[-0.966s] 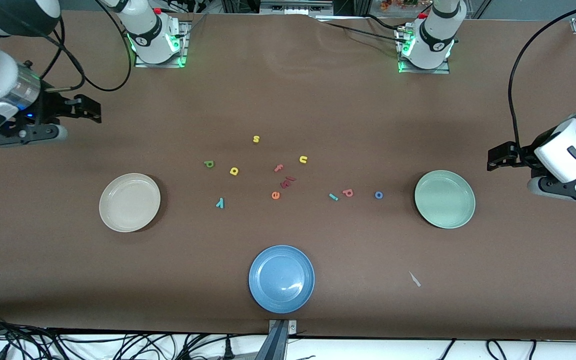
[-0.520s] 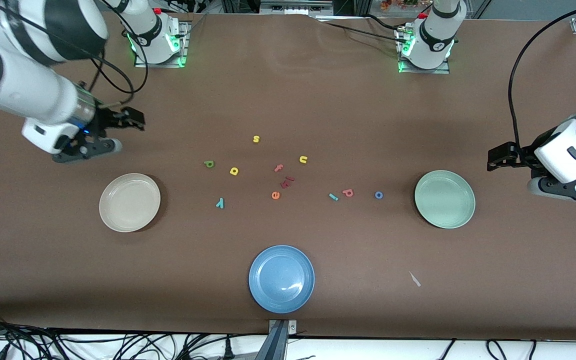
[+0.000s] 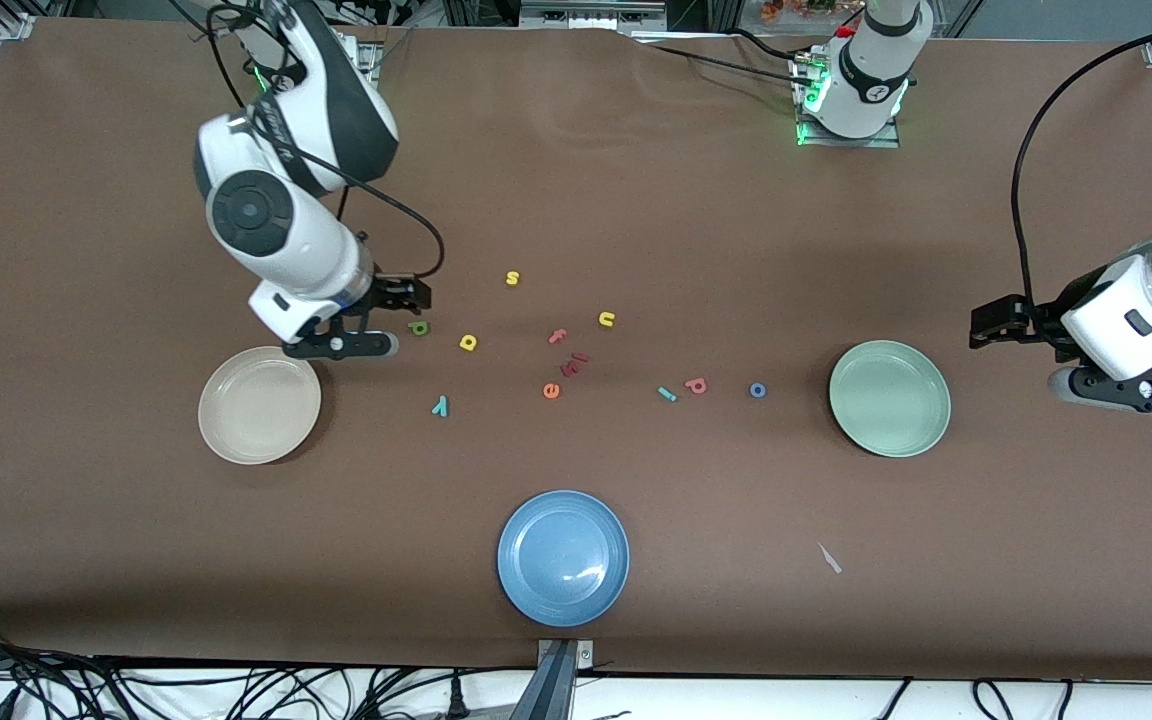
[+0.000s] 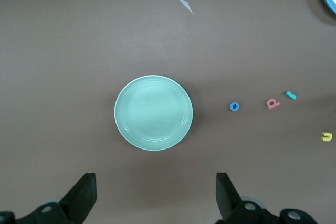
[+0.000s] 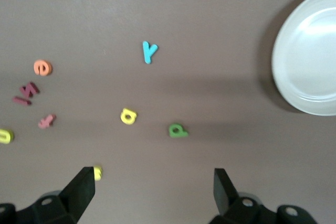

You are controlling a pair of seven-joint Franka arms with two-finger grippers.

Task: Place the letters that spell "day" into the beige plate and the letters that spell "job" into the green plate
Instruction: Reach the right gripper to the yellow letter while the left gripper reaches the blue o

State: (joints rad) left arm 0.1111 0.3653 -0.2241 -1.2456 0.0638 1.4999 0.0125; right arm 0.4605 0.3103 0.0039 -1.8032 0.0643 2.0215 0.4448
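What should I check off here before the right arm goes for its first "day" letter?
1. Right claw open, holding nothing: ok.
2. Green d lies free on the table, right claw above it and just to one side: ok.
3. Yellow a and teal y apart from other letters: ok.
4. Beige plate holds nothing, close to the right claw: ok.
5. Left claw open, waiting beside the green plate, away from the right arm's work: ok.
6. Blue o, pink b, teal j not yet in the green plate: not ok.
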